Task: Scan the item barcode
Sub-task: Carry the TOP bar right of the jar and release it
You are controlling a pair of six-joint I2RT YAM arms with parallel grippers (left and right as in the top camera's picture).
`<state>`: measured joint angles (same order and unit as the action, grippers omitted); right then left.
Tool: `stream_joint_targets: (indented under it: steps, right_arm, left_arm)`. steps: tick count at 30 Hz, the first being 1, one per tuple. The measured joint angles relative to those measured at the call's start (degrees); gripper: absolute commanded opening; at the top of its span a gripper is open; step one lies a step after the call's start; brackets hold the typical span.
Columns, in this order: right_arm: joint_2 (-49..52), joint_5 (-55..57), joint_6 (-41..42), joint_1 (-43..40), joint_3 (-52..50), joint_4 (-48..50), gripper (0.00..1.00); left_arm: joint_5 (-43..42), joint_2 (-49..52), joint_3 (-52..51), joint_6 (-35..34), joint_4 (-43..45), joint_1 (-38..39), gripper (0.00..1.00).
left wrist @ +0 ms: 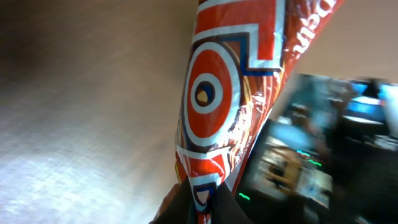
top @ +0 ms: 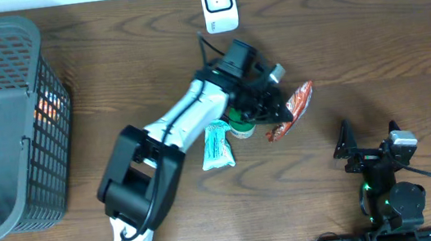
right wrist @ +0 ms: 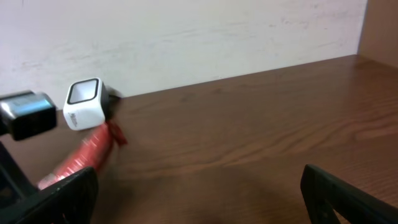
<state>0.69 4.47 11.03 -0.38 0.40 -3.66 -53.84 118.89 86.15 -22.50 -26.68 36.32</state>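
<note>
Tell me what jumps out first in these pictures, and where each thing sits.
The red snack packet stands out most, gripped mid-table by the left gripper. The white scanner sits at the table's far edge, and a grey mesh basket fills the left end.

Even indoor light, soft shadows, left wrist view blurred — glare lower-left
</note>
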Motion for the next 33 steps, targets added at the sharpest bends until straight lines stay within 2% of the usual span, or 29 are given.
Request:
stream_joint_targets:
  steps: [7, 8, 9, 12, 14, 16, 20, 24, 33]
  right_arm:
    - [0.00, -0.02, 0.00, 0.00, 0.00, 0.00, 0.99]
    - [0.00, 0.00, 0.00, 0.00, 0.00, 0.00, 0.99]
    - [0.00, -0.02, 0.00, 0.00, 0.00, 0.00, 0.99]
    - [0.00, -0.02, 0.00, 0.00, 0.00, 0.00, 0.99]
    - [0.00, 0.00, 0.00, 0.00, 0.00, 0.00, 0.99]
    - [0.00, -0.02, 0.00, 0.00, 0.00, 0.00, 0.99]
    - [0.00, -0.02, 0.00, 0.00, 0.00, 0.00, 0.99]
    - [0.00, -0.02, 0.00, 0.00, 0.00, 0.00, 0.99]
    - [0.00, 0.00, 0.00, 0.00, 0.00, 0.00, 0.99]
  left_arm:
    - [23.78, 0.74, 0.00, -0.28, 2.60, 8.50, 0.08]
    - [26.23, 1.05, 0.00, -0.26, 2.97, 9.46, 0.28]
    - [29.94, 1.68, 0.00, -0.26, 3.34, 10.75, 0.36]
    - [38.29, 2.97, 0.00, -0.31, 4.07, 13.05, 0.53]
    - [42.75, 3.37, 0.00, -0.66, 4.33, 14.03, 0.68]
    - [45.81, 3.34, 0.02, -0.35, 4.63, 14.47, 0.78]
    - [48.70, 2.62, 0.15, 1.03, 4.63, 14.12, 0.88]
    - [49.94, -0.46, 1.29, 2.27, 4.61, 13.29, 0.93]
    - [50.10, -16.87, 3.52, 5.07, 5.70, 10.95, 0.98]
